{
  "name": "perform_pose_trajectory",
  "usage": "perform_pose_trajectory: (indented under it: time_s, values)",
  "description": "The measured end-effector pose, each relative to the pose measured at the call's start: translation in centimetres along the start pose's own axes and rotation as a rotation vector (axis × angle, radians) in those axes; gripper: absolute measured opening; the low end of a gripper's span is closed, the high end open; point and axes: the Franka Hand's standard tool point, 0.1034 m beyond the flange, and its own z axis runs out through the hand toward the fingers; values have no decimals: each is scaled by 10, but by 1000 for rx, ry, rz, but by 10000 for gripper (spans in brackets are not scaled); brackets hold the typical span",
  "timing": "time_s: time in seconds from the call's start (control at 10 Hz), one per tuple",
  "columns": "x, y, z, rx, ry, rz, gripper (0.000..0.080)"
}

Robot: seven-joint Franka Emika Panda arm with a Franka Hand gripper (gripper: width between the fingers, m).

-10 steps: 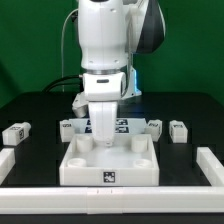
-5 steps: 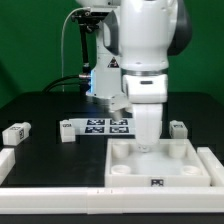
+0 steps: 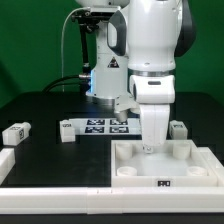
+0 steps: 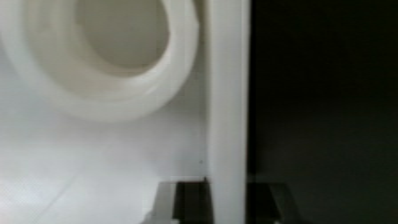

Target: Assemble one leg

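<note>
My gripper (image 3: 152,147) reaches down into the large white square piece (image 3: 135,180), which lies at the front right in the exterior view. In the wrist view the gripper (image 4: 228,206) is shut on that piece's thin rear wall (image 4: 228,100), with one dark finger (image 4: 191,206) on each side, next to a round corner socket (image 4: 125,50). Four small white legs with tags lie on the black table: one at the exterior view's far left (image 3: 15,132), one beside the marker board (image 3: 66,131), one hidden behind the gripper, one behind the square piece at the right (image 3: 178,129). None is held.
The marker board (image 3: 100,125) lies behind the square piece. A white bar (image 3: 55,199) runs along the front edge, with another white block (image 3: 5,162) at the exterior view's left. The arm's base (image 3: 105,70) stands at the back.
The gripper has slid the large white square piece from the middle to the exterior view's right. The legs and the marker board have not moved.
</note>
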Motion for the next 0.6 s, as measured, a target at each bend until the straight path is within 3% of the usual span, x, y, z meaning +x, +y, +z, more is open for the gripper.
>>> perform_pose_trajectory:
  time_s: [0.2, 0.3, 0.6]
  values:
    - [1, 7, 0, 14, -13, 24, 64]
    - [1, 14, -1, 9, -18, 23, 64]
    - [0, 16, -1, 8, -21, 33, 64]
